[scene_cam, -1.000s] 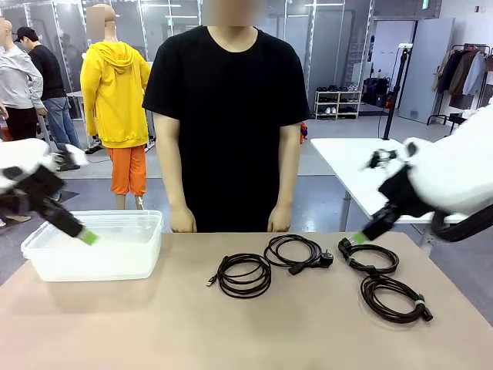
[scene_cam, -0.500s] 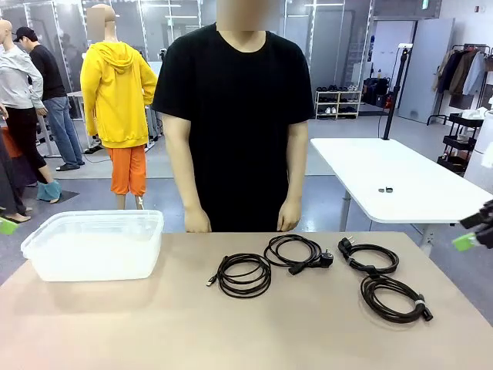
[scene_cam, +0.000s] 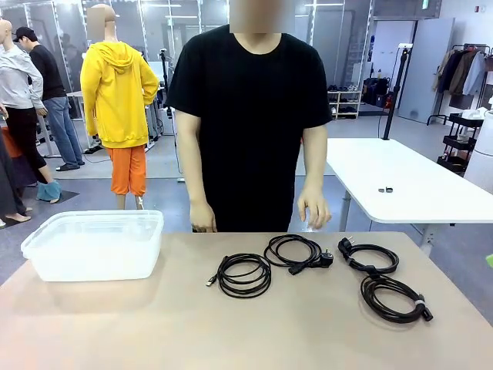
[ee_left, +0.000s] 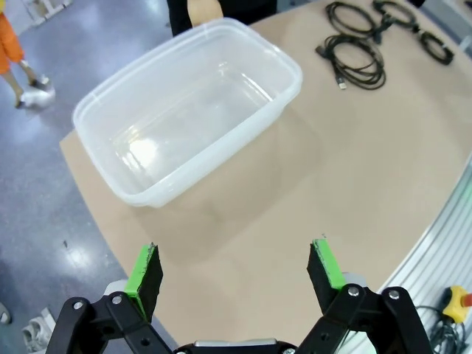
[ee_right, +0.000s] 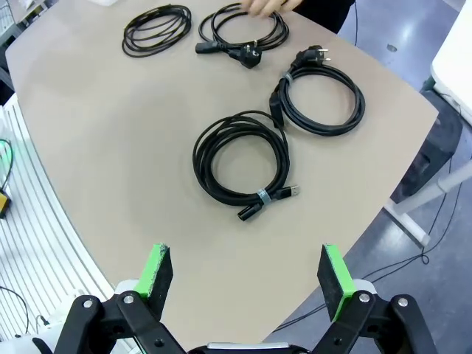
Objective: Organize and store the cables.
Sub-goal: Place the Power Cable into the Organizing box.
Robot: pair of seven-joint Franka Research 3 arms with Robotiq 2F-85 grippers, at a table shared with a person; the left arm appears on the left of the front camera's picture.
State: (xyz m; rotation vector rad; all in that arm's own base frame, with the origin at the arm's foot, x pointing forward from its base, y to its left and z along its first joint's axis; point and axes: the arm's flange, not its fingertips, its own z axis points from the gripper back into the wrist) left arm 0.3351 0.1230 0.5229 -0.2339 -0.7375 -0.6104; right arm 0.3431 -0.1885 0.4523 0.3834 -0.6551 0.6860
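Observation:
Several cables, thin black cords wound in round coils, lie on the tan table: one at the middle (scene_cam: 243,275), one behind it with a plug (scene_cam: 293,250), two at the right (scene_cam: 370,257) (scene_cam: 393,298). In the right wrist view my right gripper (ee_right: 247,276) hangs open and empty, high above the table's corner, with the nearest coil (ee_right: 243,158) beyond its fingertips and the others (ee_right: 324,96) (ee_right: 243,29) (ee_right: 155,29) farther off. My left gripper (ee_left: 236,265) is open and empty too, above the table's edge short of the bin.
A clear plastic bin (scene_cam: 92,266) stands empty at the table's left (ee_left: 192,110). A person in a black shirt stands at the far side, one hand (scene_cam: 314,210) just above the plugged coil, the other (scene_cam: 202,218) at the table edge. A white table (scene_cam: 393,185) stands behind.
Both arms have drawn back out of the front view, the left one leftward, the right one rightward. The person has shifted right and brought a hand over the far coil.

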